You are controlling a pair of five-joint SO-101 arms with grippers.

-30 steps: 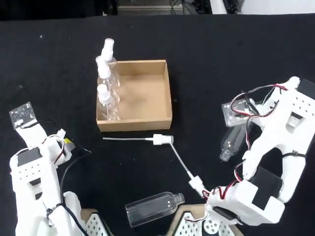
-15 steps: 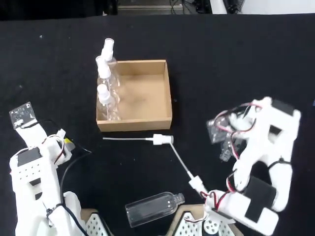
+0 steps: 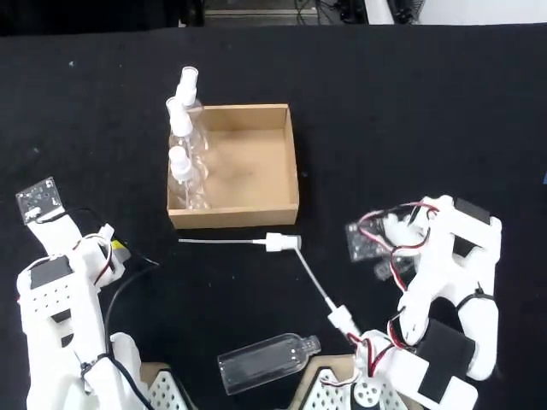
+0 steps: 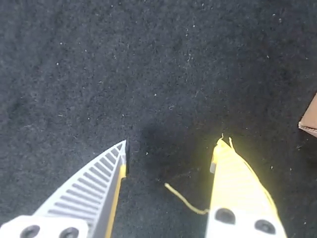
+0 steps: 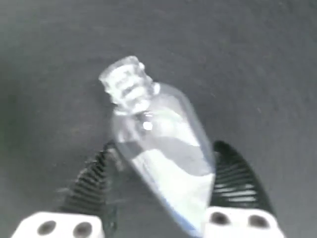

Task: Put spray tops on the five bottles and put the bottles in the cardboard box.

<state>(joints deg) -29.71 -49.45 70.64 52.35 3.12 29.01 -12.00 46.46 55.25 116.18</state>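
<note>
Right gripper (image 5: 164,148) is closing around a capless bottle (image 5: 148,124) toward the desk's (image 3: 385,102) front-right corner, right of the cardboard box (image 3: 235,218). Left gripper (image 4: 172,144) hangs spread near the front-left corner. Three capped bottles (image 3: 181,166) stand along the box's left wall.

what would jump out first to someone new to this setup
Three capped bottles stand in the cardboard box along one side wall. The right gripper is closing around an uncapped bottle, while two loose spray tops and another bottle lie on the black table.
</note>
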